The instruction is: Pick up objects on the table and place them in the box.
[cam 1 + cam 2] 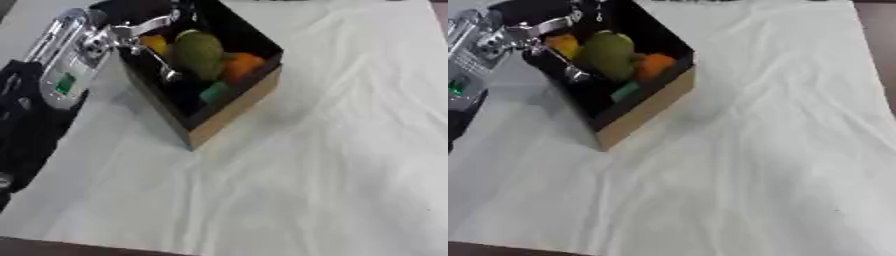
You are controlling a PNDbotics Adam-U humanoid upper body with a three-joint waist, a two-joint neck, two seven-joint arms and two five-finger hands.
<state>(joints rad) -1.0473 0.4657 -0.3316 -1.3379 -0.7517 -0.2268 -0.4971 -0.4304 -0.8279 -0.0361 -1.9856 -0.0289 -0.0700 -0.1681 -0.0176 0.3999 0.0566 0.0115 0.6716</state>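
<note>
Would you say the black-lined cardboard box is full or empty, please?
Partly filled: the cardboard box holds a green fruit, an orange fruit and a yellow piece.

Both views are looking soft and blurred throughout, with smeared edges. Even, diffuse light is washing the white tablecloth pale. The box is casting a faint shadow, while its interior is staying dark

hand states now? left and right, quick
Left robot hand: over the box, fingers spread, open, holding nothing.
Right robot hand: not in view.
</note>
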